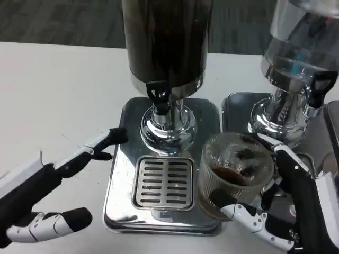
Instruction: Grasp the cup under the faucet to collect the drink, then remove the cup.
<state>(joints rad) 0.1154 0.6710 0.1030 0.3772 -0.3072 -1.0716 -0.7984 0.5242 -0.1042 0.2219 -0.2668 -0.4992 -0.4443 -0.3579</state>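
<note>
Glass cup [235,172] gripped between right hand [288,211] fingers, left hand [50,196] spread, holding nothing

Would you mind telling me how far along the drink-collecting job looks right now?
Collecting looks done: the glass cup holds dark liquid. In hand: the right hand grips it beside the drip grate, already off from under the faucet. Left: setting it down. The left hand waits open.

No text, label, brand, number or sign can be read on anything here.
</note>
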